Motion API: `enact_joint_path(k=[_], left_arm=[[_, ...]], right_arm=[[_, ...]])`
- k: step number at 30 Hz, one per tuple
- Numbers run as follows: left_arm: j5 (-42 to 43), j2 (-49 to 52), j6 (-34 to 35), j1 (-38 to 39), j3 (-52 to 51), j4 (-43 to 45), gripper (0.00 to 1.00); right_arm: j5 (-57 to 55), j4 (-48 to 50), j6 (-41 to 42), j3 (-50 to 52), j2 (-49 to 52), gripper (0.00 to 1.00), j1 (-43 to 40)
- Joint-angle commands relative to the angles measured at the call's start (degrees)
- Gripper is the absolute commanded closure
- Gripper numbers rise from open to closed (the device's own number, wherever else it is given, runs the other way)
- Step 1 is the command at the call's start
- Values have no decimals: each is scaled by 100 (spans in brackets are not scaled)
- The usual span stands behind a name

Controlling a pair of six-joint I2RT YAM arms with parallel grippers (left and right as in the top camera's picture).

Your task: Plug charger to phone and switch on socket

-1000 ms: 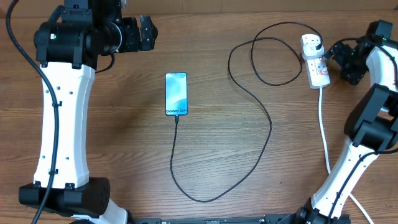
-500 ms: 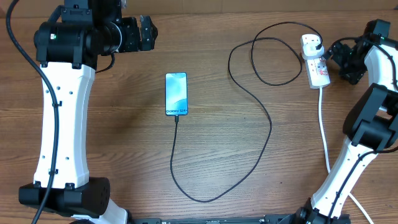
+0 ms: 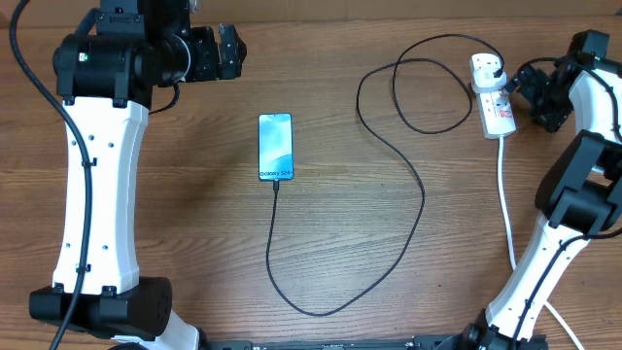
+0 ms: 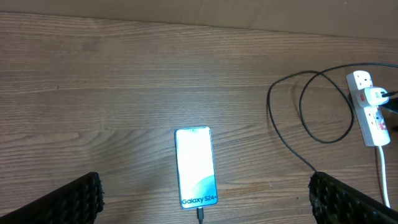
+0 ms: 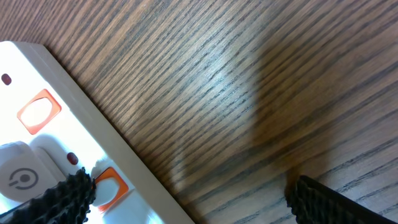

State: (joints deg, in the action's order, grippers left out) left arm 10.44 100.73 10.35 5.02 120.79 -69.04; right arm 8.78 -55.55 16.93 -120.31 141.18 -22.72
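Right tool [image 3: 525, 95] just beside socket [image 3: 496, 112]

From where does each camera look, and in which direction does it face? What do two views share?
Overhead: above the table, facing straight down at phone, charger cable and power strip; left arm and right arm show.
Left wrist: high, tilted down toward the phone; left hand's fingers fill the bottom corners.
Right wrist: close above the power strip, facing its orange switch; right hand's fingers show below.
Shared: overhead and left wrist both show phone and power strip.
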Motion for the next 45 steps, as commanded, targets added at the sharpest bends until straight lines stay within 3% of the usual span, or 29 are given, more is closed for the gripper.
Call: enact_joint_path(k=[1, 10, 19, 29, 36, 45], left_arm=[[-39, 26, -50, -11, 17, 4, 0], [-39, 26, -50, -11, 17, 4, 0], [-39, 26, -50, -11, 17, 4, 0], [-39, 26, -50, -11, 17, 4, 0], [-39, 26, -50, -11, 17, 4, 0], [-39, 26, -50, -11, 17, 4, 0]], right_arm=[[26, -116, -68, 317, 382, 0, 323], [26, 149, -66, 699, 380, 0, 466], [4, -273, -66, 136, -33, 0, 227], [-396, -1198, -90, -317, -1661, 0, -94], [966, -1690, -273, -317, -2830, 0, 133], [1019, -2643, -656, -317, -4583, 0, 424]])
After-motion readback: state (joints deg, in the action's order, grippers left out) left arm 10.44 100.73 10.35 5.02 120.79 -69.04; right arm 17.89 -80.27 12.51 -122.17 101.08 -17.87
